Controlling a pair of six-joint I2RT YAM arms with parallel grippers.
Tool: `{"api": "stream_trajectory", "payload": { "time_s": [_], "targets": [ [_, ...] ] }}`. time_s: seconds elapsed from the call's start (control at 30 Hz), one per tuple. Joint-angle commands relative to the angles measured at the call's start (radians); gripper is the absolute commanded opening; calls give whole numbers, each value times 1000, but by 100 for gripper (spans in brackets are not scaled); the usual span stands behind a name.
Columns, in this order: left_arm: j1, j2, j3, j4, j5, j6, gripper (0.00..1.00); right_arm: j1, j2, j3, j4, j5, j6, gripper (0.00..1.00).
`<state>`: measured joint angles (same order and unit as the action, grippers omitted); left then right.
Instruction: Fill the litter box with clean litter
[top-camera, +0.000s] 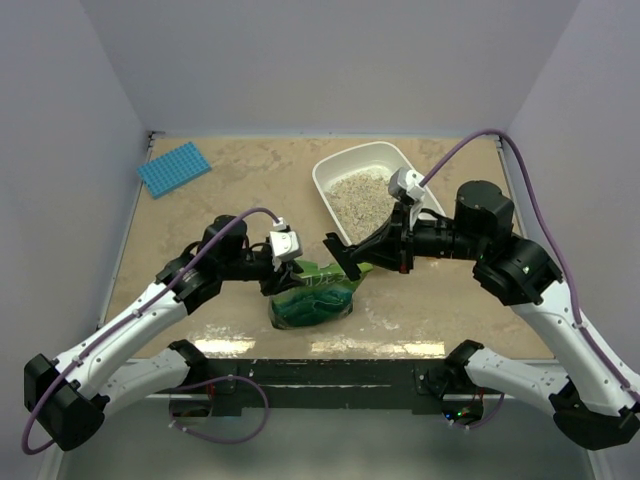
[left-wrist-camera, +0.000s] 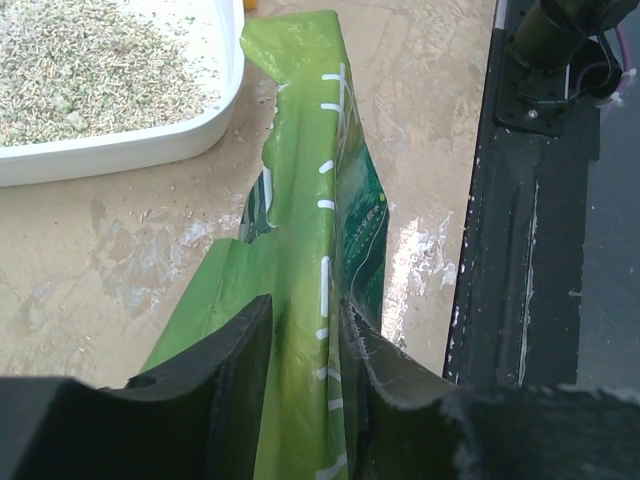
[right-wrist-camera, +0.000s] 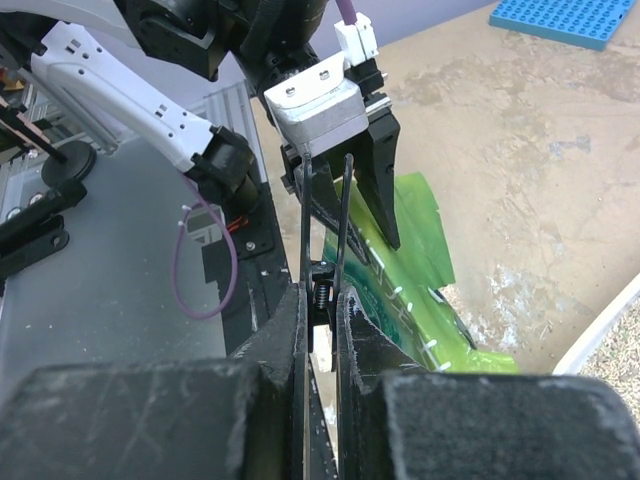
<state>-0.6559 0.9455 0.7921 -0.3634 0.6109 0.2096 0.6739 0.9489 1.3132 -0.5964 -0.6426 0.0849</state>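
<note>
the litter box (top-camera: 355, 152) already holds some litter (top-camera: 358, 200); the left gripper (left-wrist-camera: 302, 315) seems to pinch the near green bag (left-wrist-camera: 310, 150), and the right gripper (right-wrist-camera: 322, 295) is pressed together.

1 litter box (top-camera: 365, 152); 1 litter heap (top-camera: 358, 198); 1 grn pouch (top-camera: 312, 300); 1 blue mat (top-camera: 173, 168)

The green pouch (left-wrist-camera: 320, 200) is glossy film, the litter box (top-camera: 345, 157) at 1 o'clock smooth plastic, its clean litter (top-camera: 358, 198) matt, grainy.

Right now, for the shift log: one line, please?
left pincer: grips bag | right pincer: holds black tool | tray: litter inside
</note>
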Motion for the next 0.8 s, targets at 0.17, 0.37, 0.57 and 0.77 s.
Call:
{"api": "stream_trajectory", "payload": {
  "time_s": [0.17,0.37,0.57,0.77],
  "targets": [
    [-2,26,-1,34,-42,31,0,0,16,-17,3,46,-48,0],
    [-13,24,-5,24,-83,53,0,1,60,-54,-10,81,-154,0],
    [-13,15,1,15,-69,51,0,-2,41,-155,171,-15,-255,0],
    [-13,7,-2,14,-65,44,0,-2,89,-193,257,-135,-347,0]
  ]
}}
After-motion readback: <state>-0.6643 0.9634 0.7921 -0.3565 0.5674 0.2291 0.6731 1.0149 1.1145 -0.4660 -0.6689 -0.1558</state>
